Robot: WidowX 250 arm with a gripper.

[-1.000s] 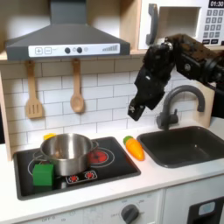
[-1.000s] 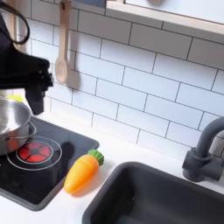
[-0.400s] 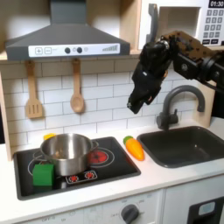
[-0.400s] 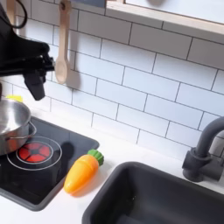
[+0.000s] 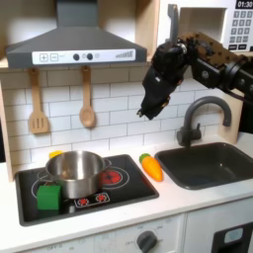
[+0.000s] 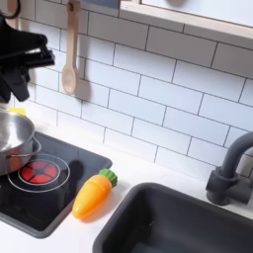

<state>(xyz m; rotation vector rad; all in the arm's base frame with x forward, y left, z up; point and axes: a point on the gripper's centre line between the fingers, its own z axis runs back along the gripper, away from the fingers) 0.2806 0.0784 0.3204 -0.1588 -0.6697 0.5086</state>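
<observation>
My gripper [image 5: 146,110] hangs in the air before the tiled wall, well above an orange toy carrot [image 5: 151,166] that lies between the stove and the sink. In the second exterior view the gripper [image 6: 14,87] is at the left edge, above the pot, with the carrot [image 6: 91,194] lower and to the right. Nothing is seen in the fingers; whether they are apart is unclear. A steel pot [image 5: 75,170] stands on the black stove top [image 5: 124,187], with a green block [image 5: 48,197] at its front left.
A dark sink [image 5: 232,176] with a grey faucet [image 5: 203,114] is on the first exterior view's right. A wooden spoon [image 5: 87,104] and spatula [image 5: 38,109] hang on the wall under the range hood [image 5: 74,46]. A yellow item [image 5: 54,154] lies behind the pot.
The gripper has risen and shifted to the first exterior view's left, away from the faucet. The carrot, pot and block have stayed put.
</observation>
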